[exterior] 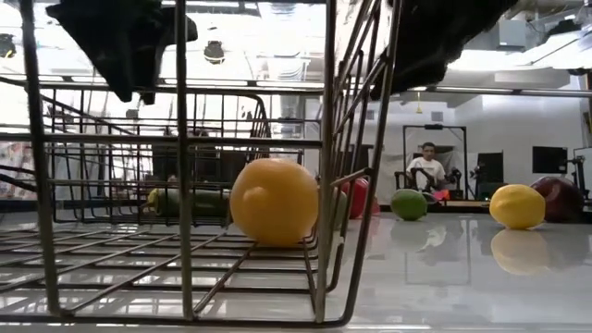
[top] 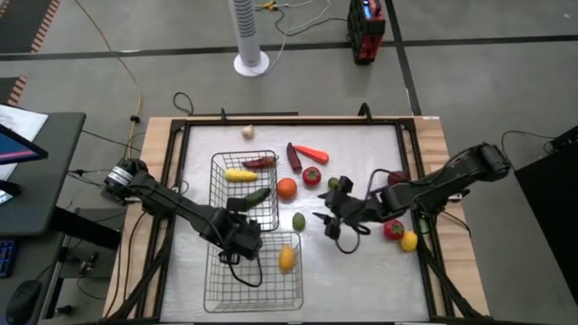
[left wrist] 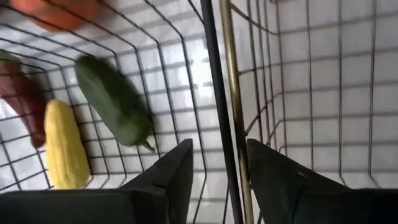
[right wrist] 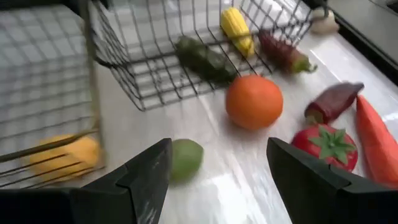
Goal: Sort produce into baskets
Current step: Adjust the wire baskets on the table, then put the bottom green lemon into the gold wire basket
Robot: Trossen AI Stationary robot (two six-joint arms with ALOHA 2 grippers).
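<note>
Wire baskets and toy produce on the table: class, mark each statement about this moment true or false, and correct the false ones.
1. The yellow toy corn cob lies inside the far dark wire basket. True.
2. The near dark wire basket holds three pieces. False: only one yellow-orange fruit lies in it.
3. The round orange fruit sits on the bare table, outside both baskets. True.
4. The right gripper is shut on the small green fruit. False: its fingers stand open, with the fruit on the table just ahead of them.
5. The left gripper is open over the baskets' wire walls. True.
6. The orange carrot lies in a basket. False: it is on the table.
</note>
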